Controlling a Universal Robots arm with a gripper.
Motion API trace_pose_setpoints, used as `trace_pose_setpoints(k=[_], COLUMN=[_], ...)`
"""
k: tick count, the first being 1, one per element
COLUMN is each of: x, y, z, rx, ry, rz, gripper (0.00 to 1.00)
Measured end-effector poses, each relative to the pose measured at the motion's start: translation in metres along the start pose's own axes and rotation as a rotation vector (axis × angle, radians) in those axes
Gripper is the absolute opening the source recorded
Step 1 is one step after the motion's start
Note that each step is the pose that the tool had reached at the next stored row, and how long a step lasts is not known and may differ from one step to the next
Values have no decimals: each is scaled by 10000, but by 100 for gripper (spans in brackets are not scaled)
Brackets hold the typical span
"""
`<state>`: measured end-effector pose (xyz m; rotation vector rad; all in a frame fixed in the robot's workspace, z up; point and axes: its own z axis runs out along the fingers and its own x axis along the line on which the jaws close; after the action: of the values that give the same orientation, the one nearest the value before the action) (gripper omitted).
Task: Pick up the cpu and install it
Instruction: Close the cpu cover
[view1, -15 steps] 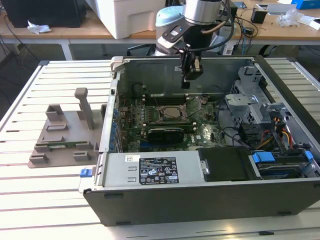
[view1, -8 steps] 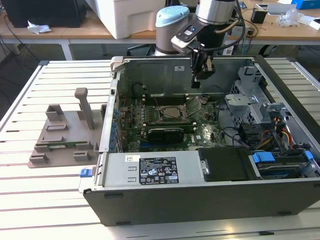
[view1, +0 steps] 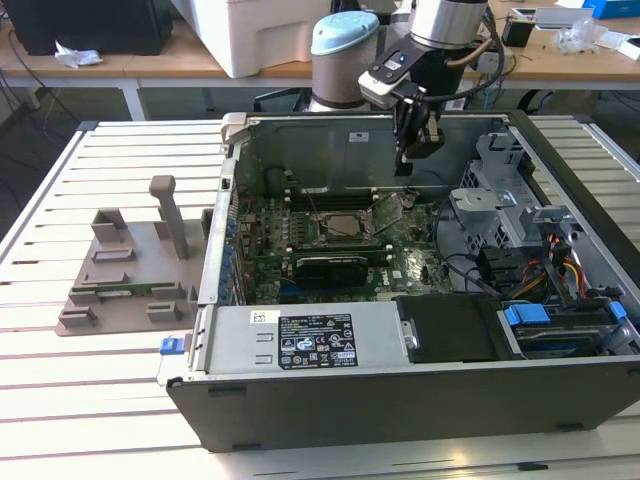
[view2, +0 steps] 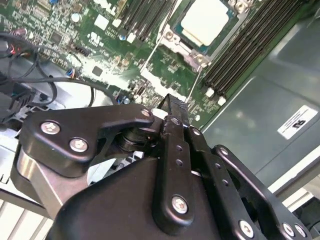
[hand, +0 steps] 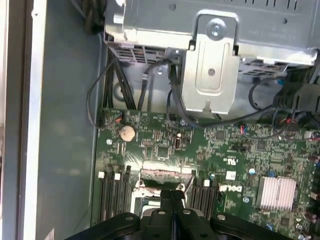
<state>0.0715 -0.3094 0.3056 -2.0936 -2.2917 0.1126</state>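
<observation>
Inside the open case (view1: 400, 400) on the bench (view1: 60, 400), above the board (view1: 400, 262): the pincer (view1: 405, 165), shut tight. Fingers (hand: 166, 202) pressed flat together in the first wrist view, nothing gripped between them.

Down in the socket, flat between two banks of memory slots (view2: 250, 45): the cpu (view2: 205, 20), silvery top up, in the second wrist view. Square, so no long axis to speak of. From the pincer, off to the exterior view's left and lower, near but apart. Just beside the fingertips, a hinged metal frame (hand: 162, 176), apparently raised rather than clamped over the chip.

Also in the case: a black card (view1: 335, 265) beside the socket, and drive cages (view1: 500, 190) toward the exterior view's right. Out on the bench, a grey holder (view1: 130, 270), with what looks like a thin green strip in one slot.
</observation>
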Motion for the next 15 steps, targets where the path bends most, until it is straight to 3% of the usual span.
trace_pose_setpoints(k=[3,15], x=[-3,-11], y=[122,399], z=[-7,-12], rx=[2,8], ry=[0,-5], rz=[-1,0], gripper=[11,11])
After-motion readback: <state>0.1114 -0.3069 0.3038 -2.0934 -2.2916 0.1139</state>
